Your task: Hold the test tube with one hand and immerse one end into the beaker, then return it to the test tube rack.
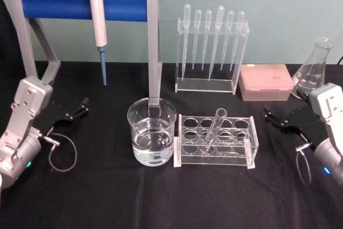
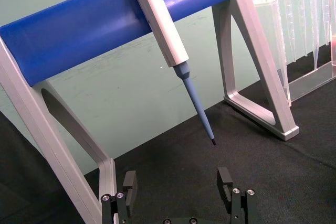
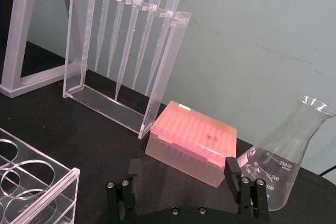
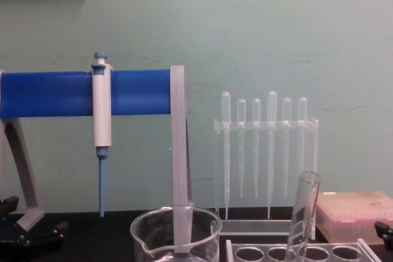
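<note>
The test tube (image 1: 214,128) leans in a middle hole of the clear rack (image 1: 185,156) at the centre of the table; its mouth rises above the rack (image 4: 305,210). The beaker (image 1: 152,132), partly filled with clear liquid, stands just left of the rack (image 4: 176,232). My left gripper (image 1: 80,106) rests open at the left of the table, well away from the beaker, with nothing between its fingers (image 2: 177,178). My right gripper (image 1: 270,117) rests open to the right of the rack, empty and apart from the tube (image 3: 181,167).
A grey stand with a blue bar (image 1: 59,1) carries a white-and-blue pipettor (image 1: 97,20) behind the beaker. A clear rack of plastic pipettes (image 1: 211,52) stands at the back. A pink tip box (image 1: 265,81) and a conical flask (image 1: 313,71) sit at the back right.
</note>
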### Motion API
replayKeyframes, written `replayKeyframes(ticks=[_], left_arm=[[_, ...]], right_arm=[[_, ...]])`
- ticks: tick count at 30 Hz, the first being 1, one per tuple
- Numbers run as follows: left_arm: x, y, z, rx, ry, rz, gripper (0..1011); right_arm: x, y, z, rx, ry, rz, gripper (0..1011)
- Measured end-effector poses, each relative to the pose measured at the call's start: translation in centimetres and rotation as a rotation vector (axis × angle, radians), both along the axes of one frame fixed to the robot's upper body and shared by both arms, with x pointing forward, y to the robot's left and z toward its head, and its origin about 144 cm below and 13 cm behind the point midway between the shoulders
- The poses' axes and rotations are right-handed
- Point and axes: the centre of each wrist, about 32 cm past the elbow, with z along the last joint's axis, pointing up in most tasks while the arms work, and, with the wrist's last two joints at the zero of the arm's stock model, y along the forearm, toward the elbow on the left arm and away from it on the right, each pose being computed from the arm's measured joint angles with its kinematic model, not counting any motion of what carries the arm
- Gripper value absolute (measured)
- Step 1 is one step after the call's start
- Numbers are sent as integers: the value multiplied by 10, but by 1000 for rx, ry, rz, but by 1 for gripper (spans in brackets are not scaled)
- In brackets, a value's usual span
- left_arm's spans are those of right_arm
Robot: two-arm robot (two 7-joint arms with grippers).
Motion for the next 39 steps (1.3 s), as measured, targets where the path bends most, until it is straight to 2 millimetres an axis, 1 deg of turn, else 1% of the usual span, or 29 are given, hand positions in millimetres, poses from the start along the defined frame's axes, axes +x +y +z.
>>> replayKeyframes(ticks=[39], left_arm=[[0,0,0,0,0,0,1000]], right_arm=[[0,0,0,0,0,0,1002]])
